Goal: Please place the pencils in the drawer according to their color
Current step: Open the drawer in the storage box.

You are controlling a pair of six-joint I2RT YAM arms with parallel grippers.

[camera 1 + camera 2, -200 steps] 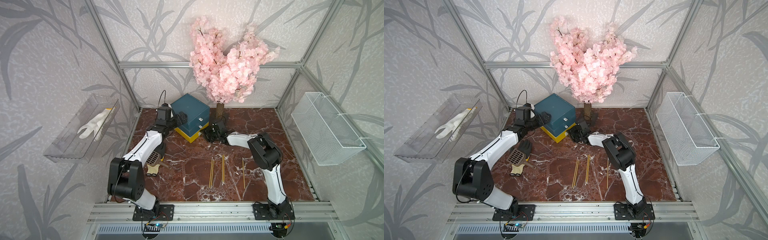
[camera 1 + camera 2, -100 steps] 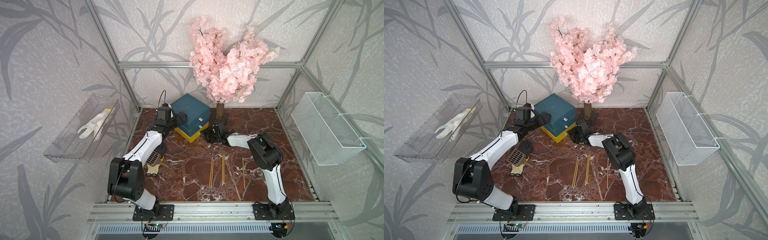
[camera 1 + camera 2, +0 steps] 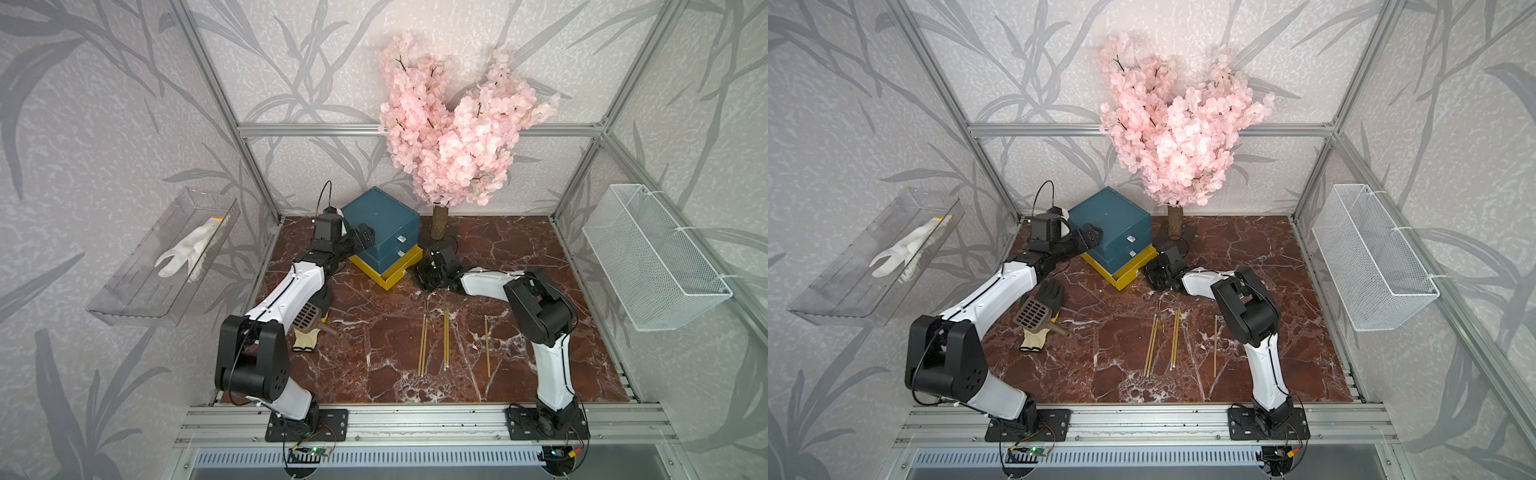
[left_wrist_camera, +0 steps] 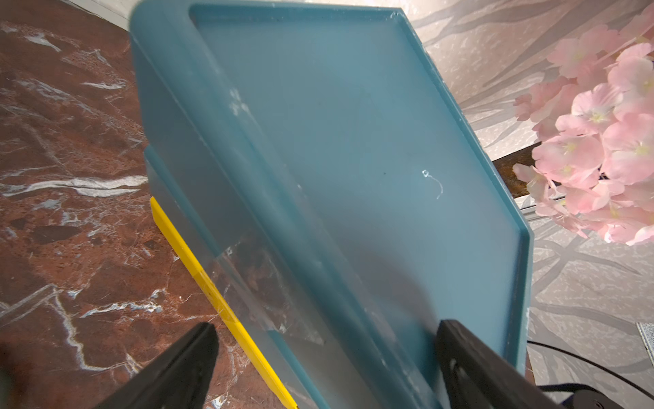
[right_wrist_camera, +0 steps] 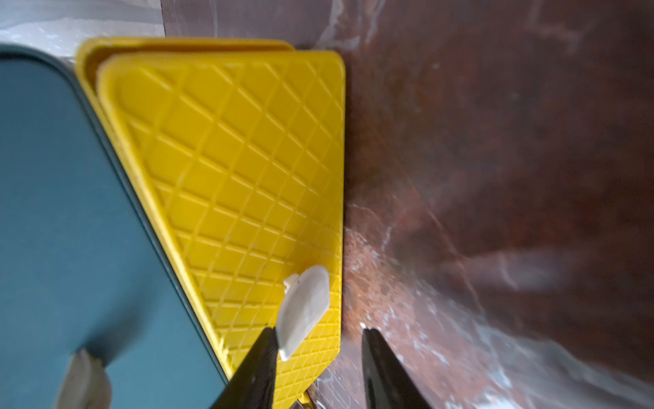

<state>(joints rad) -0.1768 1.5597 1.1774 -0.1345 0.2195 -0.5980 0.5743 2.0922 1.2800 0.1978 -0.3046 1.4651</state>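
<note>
1. Chest (image 3: pixel 380 224) stands far, left of centre; tree (image 3: pixel 449 137) just right of it.
2. Bottom drawer (image 3: pixel 395 272) juts out near-right; right gripper (image 3: pixel 428 270) just beside its front.
3. Left gripper (image 3: pixel 365 235) at the chest's left.
4. Pencils (image 3: pixel 445 338) lie near centre; scoop (image 3: pixel 308 316) left of them.
5. Left wall: tray (image 3: pixel 137 291) holding glove (image 3: pixel 189 249). Right wall: basket (image 3: pixel 648 257).
</note>
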